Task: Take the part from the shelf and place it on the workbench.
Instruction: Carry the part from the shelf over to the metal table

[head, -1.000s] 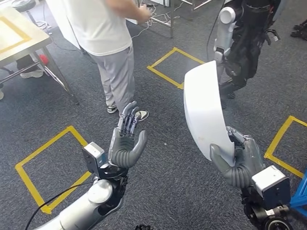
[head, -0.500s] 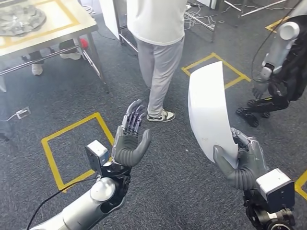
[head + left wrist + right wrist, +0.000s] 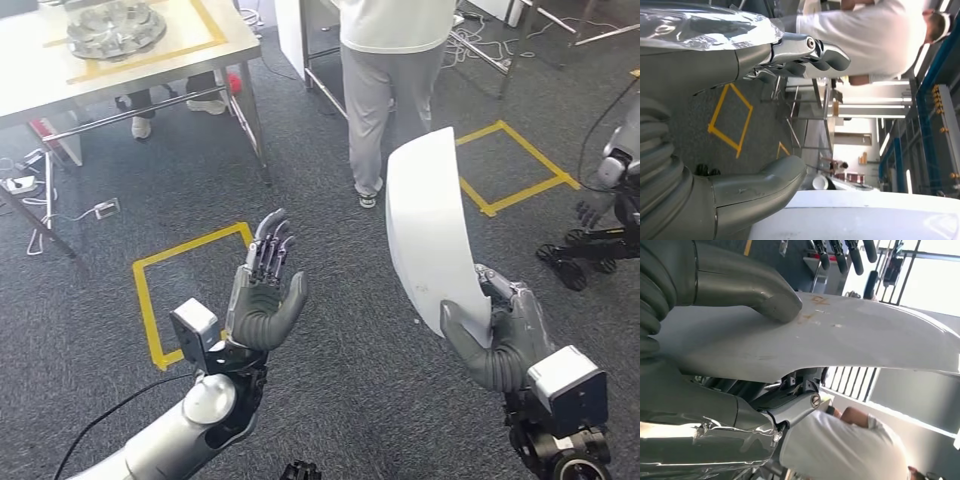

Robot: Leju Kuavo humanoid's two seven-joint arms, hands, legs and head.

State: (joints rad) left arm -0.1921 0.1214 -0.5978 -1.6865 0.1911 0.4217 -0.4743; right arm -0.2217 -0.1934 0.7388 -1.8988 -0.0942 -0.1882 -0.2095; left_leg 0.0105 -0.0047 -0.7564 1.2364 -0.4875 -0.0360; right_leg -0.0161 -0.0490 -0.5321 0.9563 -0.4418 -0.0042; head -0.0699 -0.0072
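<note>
A robotics lab: grey carpet marked with yellow taped squares, a metal workbench, loose cables, another robot far right.

No text, label, brand or number can be read in any view; the white part bears a few faint orange-brown marks near the thumb of the right hand, too smudged to make out as letters or figures.
</note>
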